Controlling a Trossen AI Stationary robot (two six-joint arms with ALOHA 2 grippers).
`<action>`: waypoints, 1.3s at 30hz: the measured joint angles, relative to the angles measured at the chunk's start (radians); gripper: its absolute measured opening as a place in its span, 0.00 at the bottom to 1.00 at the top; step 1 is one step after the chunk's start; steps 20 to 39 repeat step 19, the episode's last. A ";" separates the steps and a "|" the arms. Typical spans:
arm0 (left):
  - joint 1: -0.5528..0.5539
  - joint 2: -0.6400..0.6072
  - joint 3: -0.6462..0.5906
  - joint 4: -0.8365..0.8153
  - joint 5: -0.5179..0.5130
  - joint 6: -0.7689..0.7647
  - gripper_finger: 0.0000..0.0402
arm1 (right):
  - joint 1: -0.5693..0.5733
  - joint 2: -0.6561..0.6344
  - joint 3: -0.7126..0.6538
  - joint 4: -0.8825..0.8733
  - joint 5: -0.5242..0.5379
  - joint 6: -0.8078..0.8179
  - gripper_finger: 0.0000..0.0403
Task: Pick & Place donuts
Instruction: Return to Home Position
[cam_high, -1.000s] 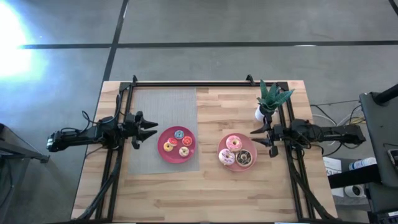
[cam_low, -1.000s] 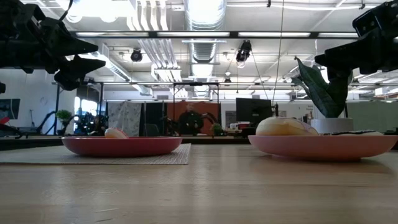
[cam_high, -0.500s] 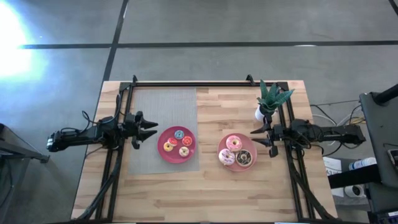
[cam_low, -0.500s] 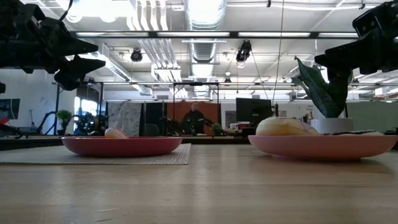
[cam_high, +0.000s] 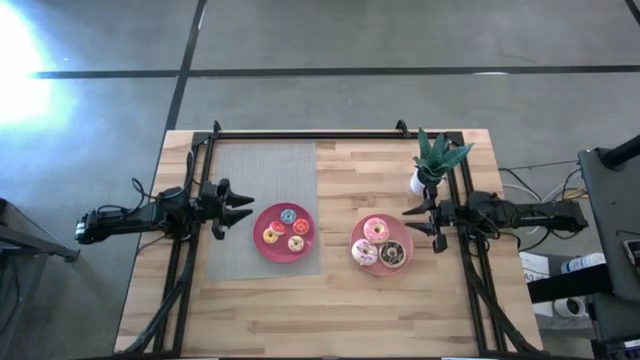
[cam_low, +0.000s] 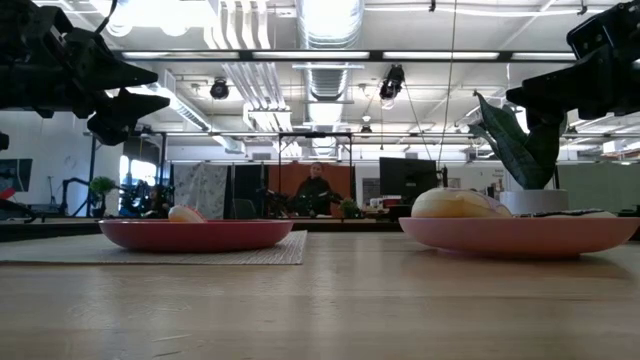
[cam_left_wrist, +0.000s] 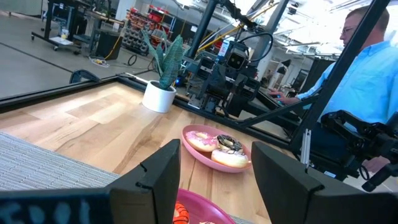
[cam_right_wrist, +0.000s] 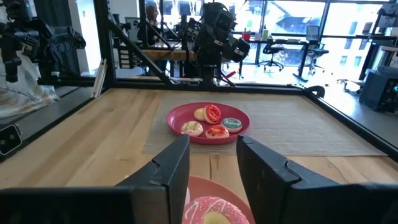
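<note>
From above, the left gripper (cam_high: 246, 211) hangs just beside the dark pink plate (cam_high: 281, 252), fingers spread and holding nothing. The small donuts (cam_high: 288, 216) lie together on that plate. The three large donuts (cam_high: 376, 230) sit on the light pink plate (cam_high: 406, 238), near the dark pink plate on its far side from the left gripper. The right gripper (cam_high: 412, 222) is beyond that again, well apart from the dark pink plate, fingers likewise spread and empty.

Seen level across the tabletop (cam_low: 330, 300), both grippers ride well above the dark pink plate's rim.

The left wrist view shows open space between its fingers (cam_left_wrist: 158, 177), with the dark pink plate's edge just beneath. The right wrist view looks between its own parted fingers (cam_right_wrist: 171, 171) across to the dark pink plate.

The sorting looks finished. To park well, each arm should draw straight back from the dark pink plate without dipping, so no finger catches a rim and shakes the donuts loose.
</note>
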 joint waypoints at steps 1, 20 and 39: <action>0.000 0.000 0.000 0.000 0.000 0.000 0.43 | 0.000 0.000 0.000 0.000 0.000 0.000 0.32; 0.000 0.000 0.000 0.000 0.000 0.000 0.43 | 0.000 0.000 0.000 0.000 0.000 0.000 0.30; 0.000 0.000 0.000 0.000 0.000 0.000 0.43 | 0.000 0.000 0.000 0.000 0.000 0.000 0.30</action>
